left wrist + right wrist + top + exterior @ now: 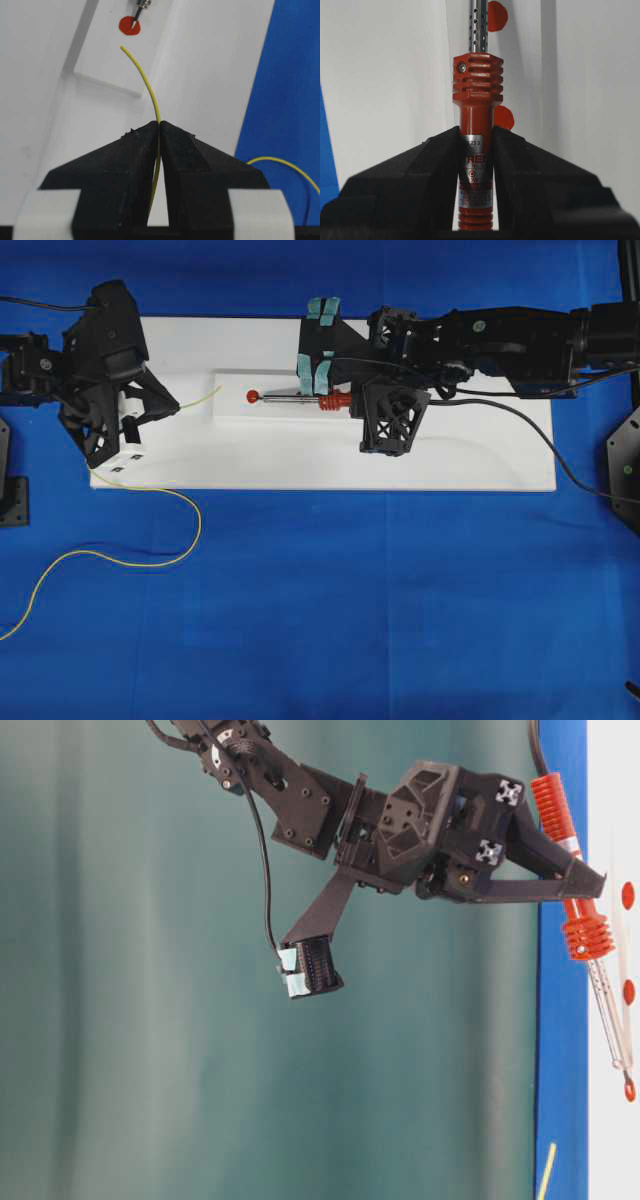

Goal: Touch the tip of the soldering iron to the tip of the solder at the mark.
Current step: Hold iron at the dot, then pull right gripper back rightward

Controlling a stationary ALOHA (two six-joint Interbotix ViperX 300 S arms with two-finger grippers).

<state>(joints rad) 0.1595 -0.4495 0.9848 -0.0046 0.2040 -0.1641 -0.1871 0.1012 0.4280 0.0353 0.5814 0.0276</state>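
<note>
Blue cloth covers the worktop (330, 620) in the overhead view, and a white board (480, 460) lies across its upper middle. The left gripper (172, 403) sits over the board's left edge, jaws pinched on the solder (150, 562), whose free tip reaches toward a raised white slab (235, 400) while the rest trails in loose curls off the board's front edge toward the worktop's left edge. The right gripper (340, 398) reaches in from the right, jaws clamped on the soldering iron (300, 396), which slopes down to its tip at a red mark (253, 396) on the slab. At table level, the iron (585, 930) hangs from the right gripper (598, 882) with its tip by a red mark (630, 1091). From the left wrist, the solder (147, 85) rises between closed jaws; its tip is near the mark (129, 26) but apart from it, and the iron's tip (135, 21) rests on the mark. From the right wrist, closed jaws hold the iron's orange-red handle (475, 150).
</note>
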